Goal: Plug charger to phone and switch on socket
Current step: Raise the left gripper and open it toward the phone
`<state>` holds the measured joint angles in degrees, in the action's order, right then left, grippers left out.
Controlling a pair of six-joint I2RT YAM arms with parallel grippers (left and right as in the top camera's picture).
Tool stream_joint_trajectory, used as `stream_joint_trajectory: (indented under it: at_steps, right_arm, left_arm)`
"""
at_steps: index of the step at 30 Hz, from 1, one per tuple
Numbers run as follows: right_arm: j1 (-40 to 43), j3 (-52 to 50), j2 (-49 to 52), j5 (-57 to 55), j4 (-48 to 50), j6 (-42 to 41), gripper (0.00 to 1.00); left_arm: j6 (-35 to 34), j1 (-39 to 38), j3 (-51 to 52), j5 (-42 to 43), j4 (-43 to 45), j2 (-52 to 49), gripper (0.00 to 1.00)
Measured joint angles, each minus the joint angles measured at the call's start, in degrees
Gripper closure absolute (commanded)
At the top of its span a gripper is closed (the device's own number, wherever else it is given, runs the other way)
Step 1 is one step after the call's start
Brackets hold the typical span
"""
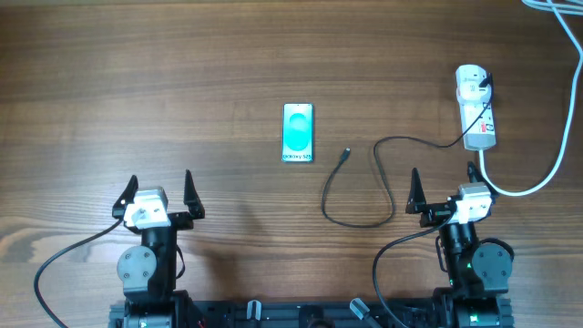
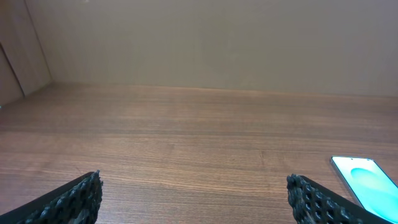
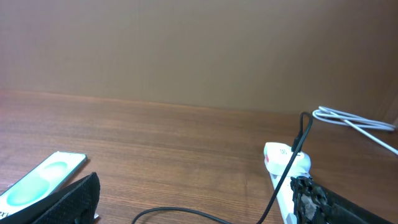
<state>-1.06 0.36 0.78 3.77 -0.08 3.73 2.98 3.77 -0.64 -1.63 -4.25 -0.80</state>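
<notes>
The phone (image 1: 298,132) lies flat mid-table with its cyan screen lit; it also shows in the left wrist view (image 2: 367,180) and the right wrist view (image 3: 38,180). The charger (image 1: 364,187) is a thin black cable looped on the table, its small connector (image 1: 344,156) lying free right of the phone and its plug in the socket's far end. The socket (image 1: 475,106) is a white strip at the right, also in the right wrist view (image 3: 284,163). My left gripper (image 1: 159,196) is open and empty near the front left. My right gripper (image 1: 444,189) is open and empty, just right of the cable loop.
A thick white cord (image 1: 556,118) runs from the socket's near end out to the right and up to a coil at the table's far right corner (image 3: 354,119). A plain wall stands behind the table.
</notes>
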Motion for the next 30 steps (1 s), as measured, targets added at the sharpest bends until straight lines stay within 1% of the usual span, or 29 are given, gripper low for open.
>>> stream_joint_trajectory:
  at_steps: [17, 18, 22, 26, 28, 30]
  right_arm:
    - [0.0, 0.0, 0.0, 0.0, 0.0, 0.0, 0.0]
    - [0.0, 0.0, 0.0, 0.0, 0.0, 0.0, 0.0]
    - [0.0, 0.0, 0.0, 0.02, 0.0, 0.0, 0.0]
    - [0.0, 0.0, 0.0, 0.0, -0.02, 0.0, 0.0]
    - [0.0, 0.0, 0.0, 0.02, 0.0, 0.0, 0.0]
    - [0.0, 0.0, 0.0, 0.02, 0.02, 0.0, 0.0]
  left_arm:
    - [0.0, 0.0, 0.0, 0.22, 0.0, 0.0, 0.0]
    - [-0.26, 0.0, 0.0, 1.81, 0.07, 0.0, 0.0]
    - [-2.08, 0.0, 0.15, 13.2, 2.89, 0.0, 0.0]
    - [-3.28, 0.07, 0.33, 31.67, 12.33, 0.0, 0.0]
    - [-5.46, 0.07, 0.33, 36.63, 16.79, 0.0, 0.0]
    - [-8.15, 0.07, 0.33, 38.91, 20.85, 0.0, 0.0]
